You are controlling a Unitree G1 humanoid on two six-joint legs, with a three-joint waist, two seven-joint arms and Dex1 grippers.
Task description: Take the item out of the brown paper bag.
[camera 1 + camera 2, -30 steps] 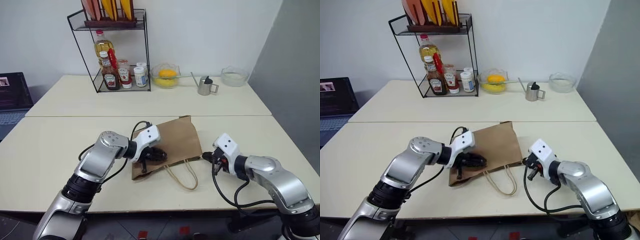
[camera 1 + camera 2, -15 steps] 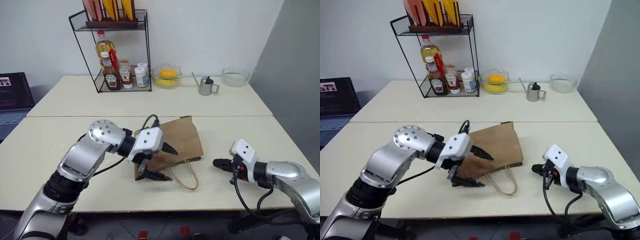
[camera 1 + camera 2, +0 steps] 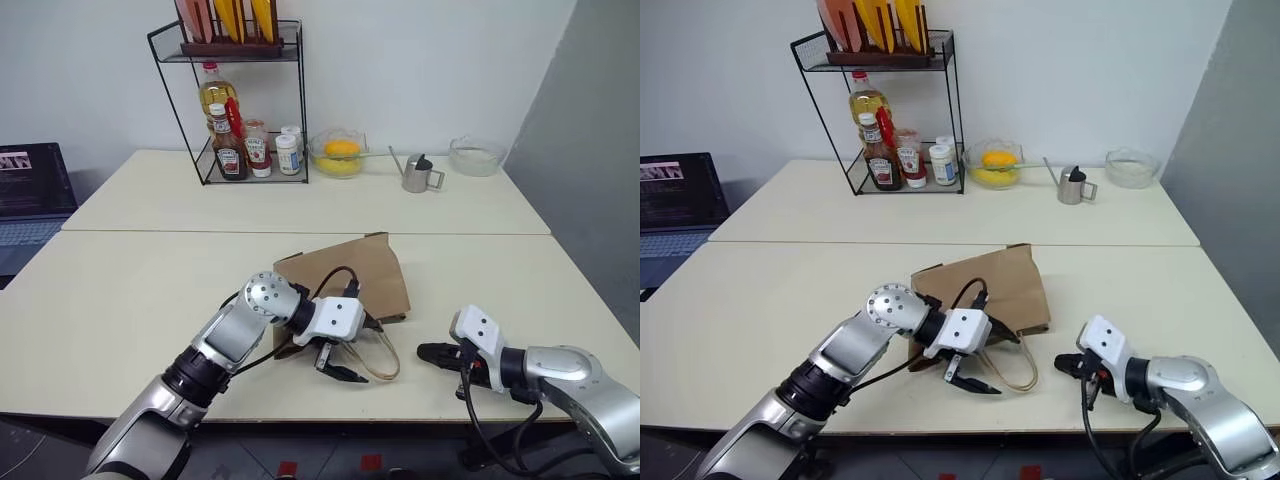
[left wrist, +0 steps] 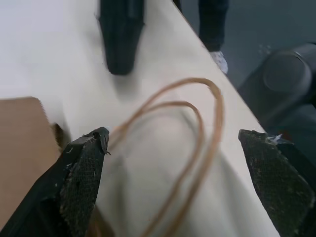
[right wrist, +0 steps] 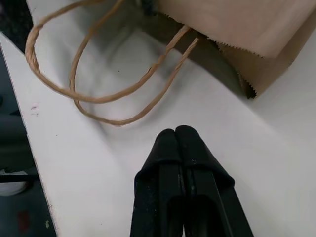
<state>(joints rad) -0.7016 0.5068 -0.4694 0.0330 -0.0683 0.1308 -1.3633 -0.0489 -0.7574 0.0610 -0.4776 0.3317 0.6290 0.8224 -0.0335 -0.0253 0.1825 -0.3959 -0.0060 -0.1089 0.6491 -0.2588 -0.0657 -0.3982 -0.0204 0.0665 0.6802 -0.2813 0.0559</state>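
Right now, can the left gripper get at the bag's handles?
Probably yes. The left gripper is open right at the loop handles of the brown paper bag, with nothing between them. The shut right gripper sits off to the side.

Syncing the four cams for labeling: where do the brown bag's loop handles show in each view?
Left eye: handles at the near edge of the brown paper bag, by the left gripper.
Right eye: same spot, centre, low.
Left wrist: loops between the open fingers.
Right wrist: loops beyond the shut right gripper.
Shared landmark: the bag's mouth edge.
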